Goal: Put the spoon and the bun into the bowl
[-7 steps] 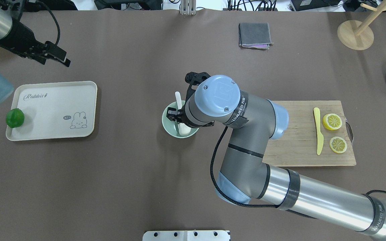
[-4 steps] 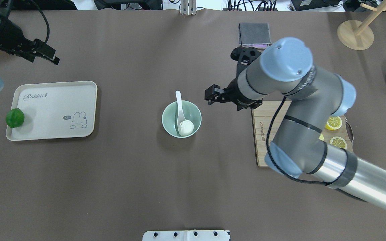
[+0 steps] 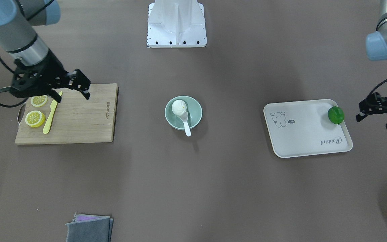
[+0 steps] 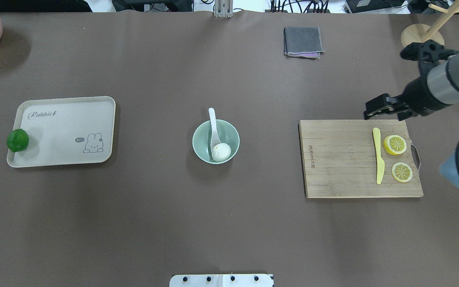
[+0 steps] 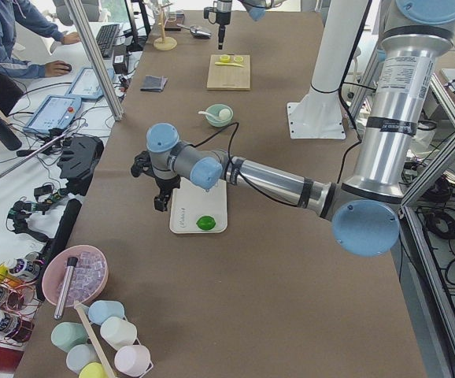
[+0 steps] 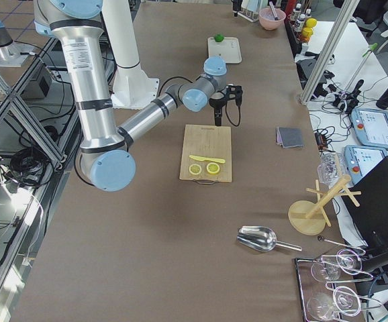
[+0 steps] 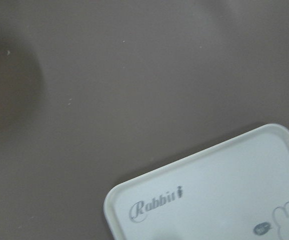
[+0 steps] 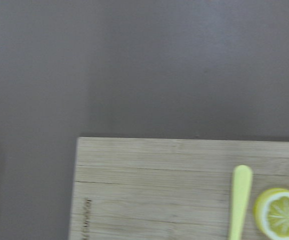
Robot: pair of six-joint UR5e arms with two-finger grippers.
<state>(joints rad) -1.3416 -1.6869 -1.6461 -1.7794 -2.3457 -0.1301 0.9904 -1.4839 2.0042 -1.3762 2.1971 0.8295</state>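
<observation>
The bowl (image 4: 197, 137) holds bun (image 4: 221, 152) and spoon (image 4: 212, 123); right fingers (image 3: 84, 91) spread empty, left fingers (image 3: 364, 107) too; a nudge could tip the overhanging spoon.

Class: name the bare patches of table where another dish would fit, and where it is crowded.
Bare table lies between the tray and the bowl, between bowl and cutting board, and along the strip nearest the robot. Crowded: the bowl, and the board's end with knife and lemon slices.
</observation>
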